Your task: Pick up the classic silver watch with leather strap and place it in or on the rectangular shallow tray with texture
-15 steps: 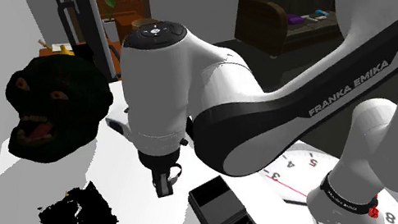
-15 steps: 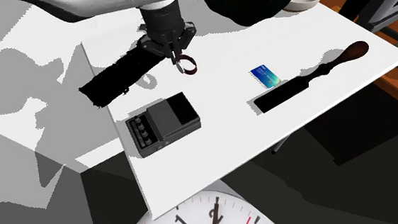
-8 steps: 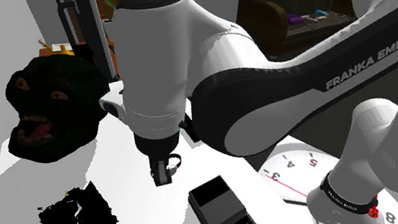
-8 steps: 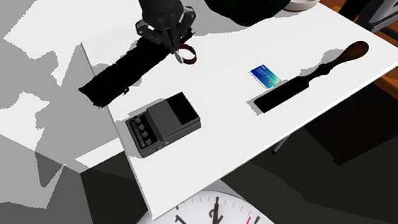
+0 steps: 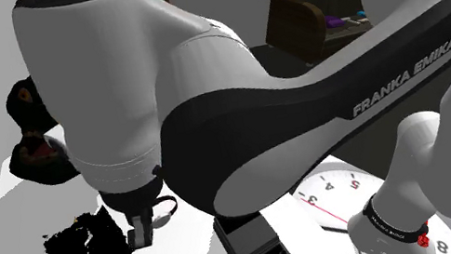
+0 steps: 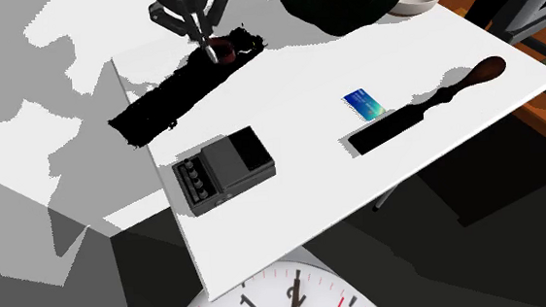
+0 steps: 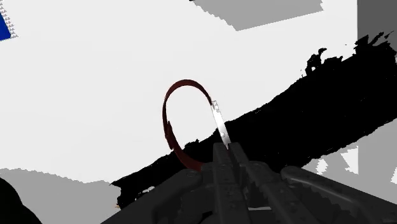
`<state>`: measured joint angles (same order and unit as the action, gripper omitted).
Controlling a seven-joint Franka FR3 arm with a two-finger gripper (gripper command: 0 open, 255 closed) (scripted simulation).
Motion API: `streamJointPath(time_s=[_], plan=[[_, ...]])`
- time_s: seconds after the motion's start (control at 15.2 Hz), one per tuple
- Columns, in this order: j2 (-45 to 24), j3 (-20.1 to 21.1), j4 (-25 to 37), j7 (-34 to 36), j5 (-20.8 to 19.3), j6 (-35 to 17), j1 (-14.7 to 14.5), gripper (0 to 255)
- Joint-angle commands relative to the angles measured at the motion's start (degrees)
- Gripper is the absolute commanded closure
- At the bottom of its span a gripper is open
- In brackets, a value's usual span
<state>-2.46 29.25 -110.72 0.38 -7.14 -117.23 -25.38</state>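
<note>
Since the earlier frames the arm has swung toward the second exterior view's upper left. It has carried the watch (image 6: 222,51) off the bare desk (image 6: 313,204), and the watch now hangs over the far end of the black, rough-textured tray (image 6: 156,106). The gripper (image 6: 206,45) has its fingers (image 7: 222,172) clamped on the watch's dark red strap loop, beside its silver piece. A black pedal box (image 6: 223,168) sits near the tray. A blue card (image 6: 363,102) and a wooden-handled tool (image 6: 475,72) lie well apart. The tray runs close along the desk's edge.

Watch (image 6: 224,52) over tray (image 6: 156,106), pedal (image 6: 223,168) near tray
</note>
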Motion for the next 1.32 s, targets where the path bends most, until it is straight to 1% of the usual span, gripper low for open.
streamJointPath(time_s=[0.0, 0.13, 0.33, 0.4, 1.25], plan=[[-4.6, 1.0, 5.5, 3.3, -2.7, 1.8, -1.5, 255], [-9.0, 1.6, 11.0, 6.1, -5.2, 3.9, -3.5, 255], [-15.9, 1.9, 20.2, 9.7, -8.9, 7.7, -7.2, 255], [-19.7, 1.9, 25.6, 11.2, -10.7, 9.9, -9.5, 255], [-21.6, 0.9, 18.2, 13.1, -12.4, 1.1, -9.4, 255]])
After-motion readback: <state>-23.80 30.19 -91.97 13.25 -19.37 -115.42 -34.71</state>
